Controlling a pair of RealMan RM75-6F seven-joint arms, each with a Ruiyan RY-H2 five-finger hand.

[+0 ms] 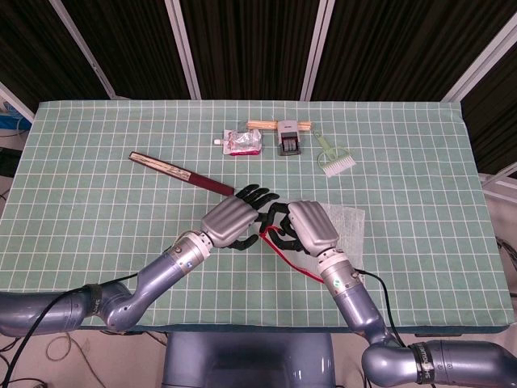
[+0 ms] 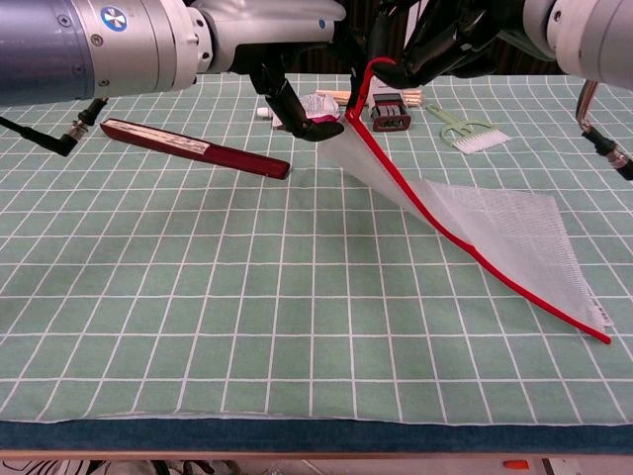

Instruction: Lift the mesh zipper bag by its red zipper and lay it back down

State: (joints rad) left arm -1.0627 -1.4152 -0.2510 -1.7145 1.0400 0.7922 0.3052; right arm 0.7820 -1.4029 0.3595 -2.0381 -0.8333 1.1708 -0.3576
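The lift is being held: the red zipper (image 2: 435,213) is pinched by the right hand (image 1: 308,227), one end of the mesh zipper bag (image 2: 495,237) raised, the other on the table (image 1: 97,210) near its front edge. The left hand (image 1: 233,220), fingers spread, holds nothing. More holding seems next.

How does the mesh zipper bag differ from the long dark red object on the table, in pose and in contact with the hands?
The mesh zipper bag is tilted, one end raised by its red zipper in the right hand; the dark red object lies flat, untouched. The bag is translucent white, the object opaque. Both rest on the green tablecloth.
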